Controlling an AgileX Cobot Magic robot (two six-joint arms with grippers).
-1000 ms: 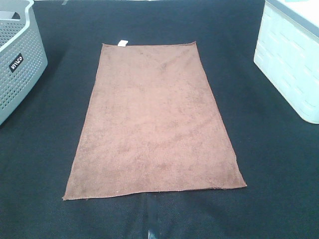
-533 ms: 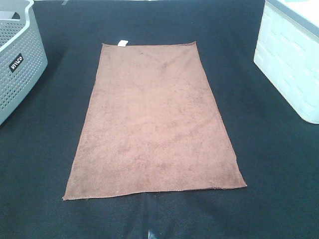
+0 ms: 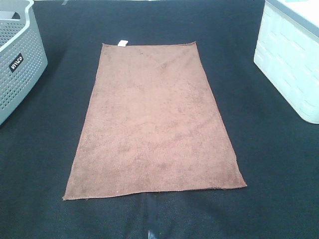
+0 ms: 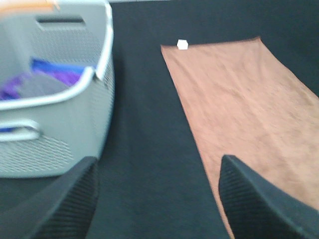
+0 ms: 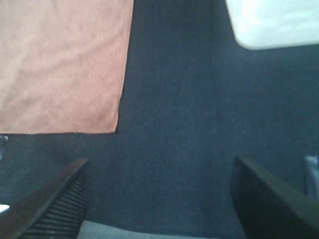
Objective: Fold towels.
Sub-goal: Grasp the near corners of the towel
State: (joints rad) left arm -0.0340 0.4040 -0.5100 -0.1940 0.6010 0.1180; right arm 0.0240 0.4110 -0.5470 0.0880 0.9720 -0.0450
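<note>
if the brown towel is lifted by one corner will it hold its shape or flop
Probably flops: the towel lies flat with faint creases. So thin, it is likely light. Its fuzzy pile on the dark mat suggests it would drag and bunch if pushed.

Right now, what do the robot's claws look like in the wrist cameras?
The left claw shows two broad black fingers with a fine grid-like texture. The right claw shows two black fingers with ribbed ridges. No markings show on them, and the arms themselves are out of view.
</note>
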